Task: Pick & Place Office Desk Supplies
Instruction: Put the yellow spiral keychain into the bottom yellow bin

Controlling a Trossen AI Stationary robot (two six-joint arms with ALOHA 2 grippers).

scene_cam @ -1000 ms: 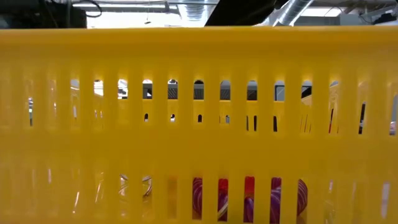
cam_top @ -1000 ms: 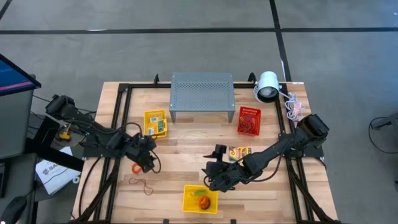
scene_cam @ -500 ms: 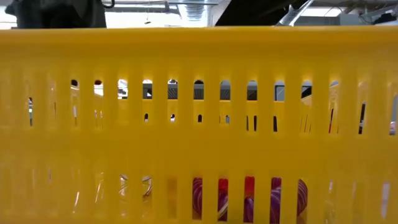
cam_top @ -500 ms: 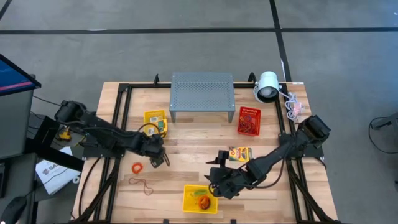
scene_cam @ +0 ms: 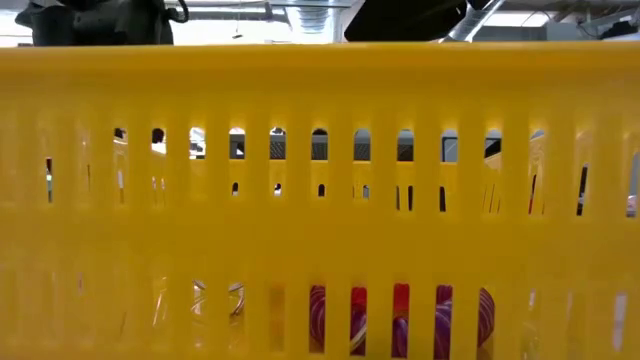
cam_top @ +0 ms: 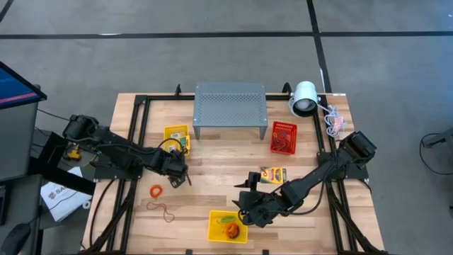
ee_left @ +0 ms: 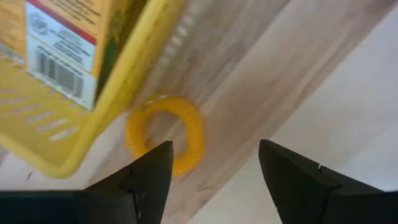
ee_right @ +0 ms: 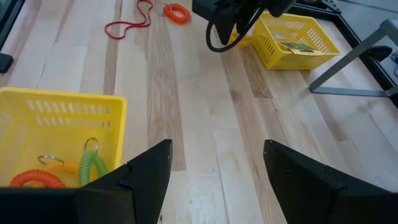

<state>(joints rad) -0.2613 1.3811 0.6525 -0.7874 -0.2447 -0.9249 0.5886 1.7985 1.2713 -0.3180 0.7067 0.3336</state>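
Hovering my left tool (ee_left: 214, 180), fingers spread, over a yellow coil band (ee_left: 165, 134) lying on the tabletop (ee_left: 249, 74) against the yellow basket (ee_left: 74, 146). Light, springy, likely to roll; I'd pinch across one side of the ring. Right tool (ee_right: 217, 180) spread, empty, beside the front bin (ee_right: 62, 112).

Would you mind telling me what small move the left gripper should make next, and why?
Probably lower straight down and close: the open left gripper hovers over the yellow coil ring lying on the wood beside the yellow basket, with nothing between its fingers.
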